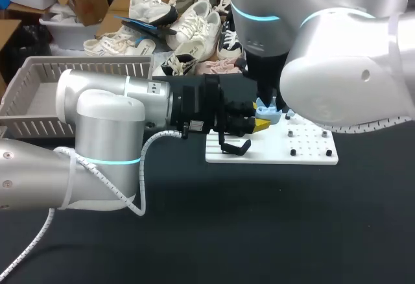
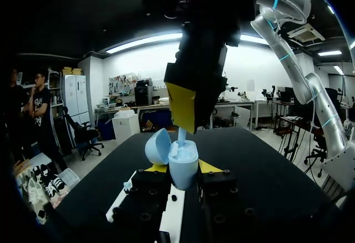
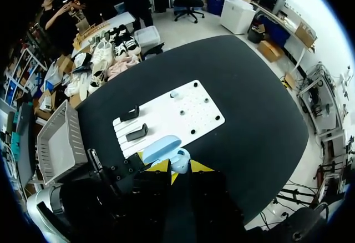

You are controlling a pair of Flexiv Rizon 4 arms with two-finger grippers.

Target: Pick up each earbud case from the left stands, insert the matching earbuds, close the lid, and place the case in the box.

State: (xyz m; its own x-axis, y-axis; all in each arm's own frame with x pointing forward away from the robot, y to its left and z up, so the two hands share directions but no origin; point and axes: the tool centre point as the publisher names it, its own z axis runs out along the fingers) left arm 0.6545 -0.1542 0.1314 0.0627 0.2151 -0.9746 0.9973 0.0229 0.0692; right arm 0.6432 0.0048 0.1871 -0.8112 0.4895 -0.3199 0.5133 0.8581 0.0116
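My left gripper (image 2: 182,168) is shut on a light blue earbud case (image 2: 183,167), one yellow-tipped finger on each side. It holds the case upright with the lid (image 2: 157,146) swung open. From above, my right gripper (image 2: 186,110) comes down over the case, shut on a light blue earbud (image 2: 181,136) whose stem reaches into the case's opening. In the head view both grippers meet over the white stand board (image 1: 272,153), with the case (image 1: 266,111) between them. The right wrist view has the earbud (image 3: 179,159) between its own yellow tips, beside the open lid (image 3: 160,145).
Two empty black stands (image 3: 130,114) (image 3: 137,132) stand at the white board's (image 3: 183,115) left end. A small pale piece (image 3: 173,94) sits on the board's far side. A beige slatted basket (image 1: 39,96) is at the table's far left. Bare black tabletop lies in front.
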